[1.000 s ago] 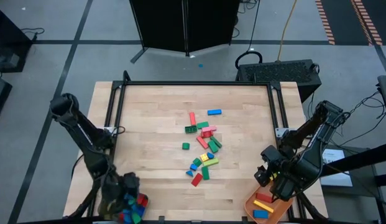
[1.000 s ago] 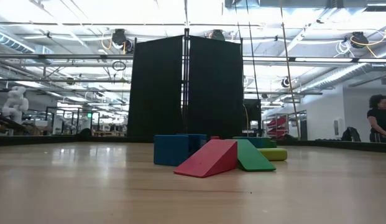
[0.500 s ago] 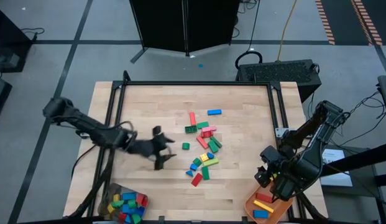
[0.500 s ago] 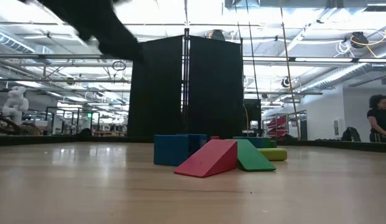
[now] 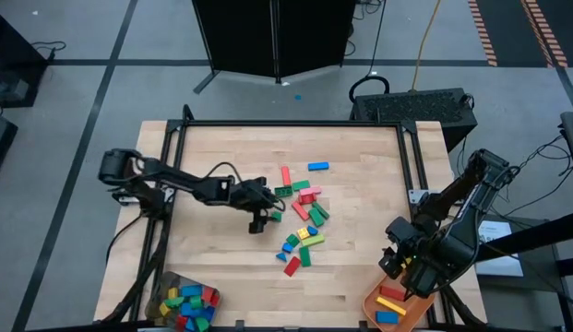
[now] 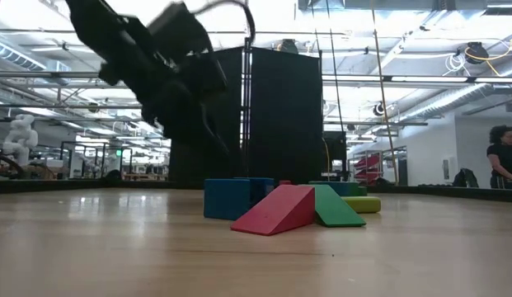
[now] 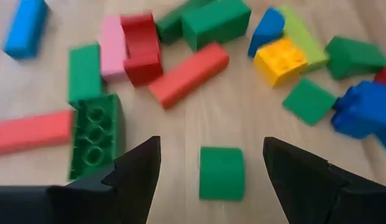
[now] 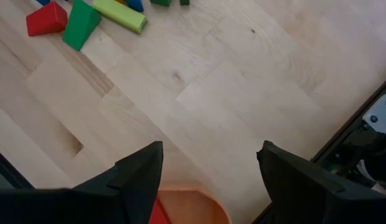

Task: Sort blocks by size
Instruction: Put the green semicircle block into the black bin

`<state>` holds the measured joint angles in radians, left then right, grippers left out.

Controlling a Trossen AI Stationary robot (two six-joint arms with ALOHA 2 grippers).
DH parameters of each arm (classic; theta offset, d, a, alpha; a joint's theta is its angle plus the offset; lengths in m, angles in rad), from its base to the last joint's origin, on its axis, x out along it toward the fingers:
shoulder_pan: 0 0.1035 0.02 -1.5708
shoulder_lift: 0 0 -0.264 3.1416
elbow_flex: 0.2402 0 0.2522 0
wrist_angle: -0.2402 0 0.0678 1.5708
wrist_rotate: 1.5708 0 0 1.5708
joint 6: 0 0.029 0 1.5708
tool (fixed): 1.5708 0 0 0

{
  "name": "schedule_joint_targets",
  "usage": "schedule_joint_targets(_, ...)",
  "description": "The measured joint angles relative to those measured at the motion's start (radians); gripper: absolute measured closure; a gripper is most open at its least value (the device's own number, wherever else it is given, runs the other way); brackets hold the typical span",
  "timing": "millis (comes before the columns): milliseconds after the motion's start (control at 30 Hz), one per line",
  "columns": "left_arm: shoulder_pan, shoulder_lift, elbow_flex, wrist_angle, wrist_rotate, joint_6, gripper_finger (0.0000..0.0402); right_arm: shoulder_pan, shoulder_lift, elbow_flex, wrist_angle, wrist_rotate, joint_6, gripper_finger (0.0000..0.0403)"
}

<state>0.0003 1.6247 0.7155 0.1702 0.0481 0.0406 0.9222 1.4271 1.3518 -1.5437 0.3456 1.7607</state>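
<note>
Left gripper (image 5: 258,218) over table centre, fingers spread, empty, small green block (image 7: 222,172) on wood between fingertips. Blocks (image 5: 300,221) scattered just beyond it. Right gripper (image 5: 403,277) fingers apart, empty, parked above orange tray (image 5: 397,314) at table's near right corner.

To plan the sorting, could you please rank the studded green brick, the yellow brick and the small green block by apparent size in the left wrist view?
1. Studded green brick, largest.
2. Small green block and yellow brick: similar, so unranked.
</note>
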Motion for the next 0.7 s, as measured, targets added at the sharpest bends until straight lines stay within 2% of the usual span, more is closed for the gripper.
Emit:
schedule_joint_targets(233,0.016,0.131,0.0,0.057,0.057,0.022,0.0119,0.0,0.0,0.0,-0.01,-0.003,-0.04,0.0147)
schedule_joint_targets(333,0.023,0.17,0.002,0.067,0.079,0.017,0.0131,0.0,0.0,0.0,-0.014,-0.003,-0.057,0.0147)
schedule_joint_targets(433,0.027,0.198,0.004,0.066,0.096,-0.016,0.0174,0.0,0.0,0.0,-0.021,-0.004,-0.072,0.0147)
schedule_joint_targets(567,0.024,0.2,0.004,0.068,0.076,-0.052,0.0272,0.0,0.0,0.0,-0.027,-0.006,-0.082,0.0147)
schedule_joint_targets(600,0.023,0.188,0.004,0.068,0.068,-0.067,0.0282,0.0,0.0,0.0,-0.027,-0.006,-0.082,0.0147)
schedule_joint_targets(700,0.024,0.152,0.002,0.057,0.065,-0.097,0.0282,0.0,0.0,0.0,-0.027,-0.007,-0.082,0.0147)
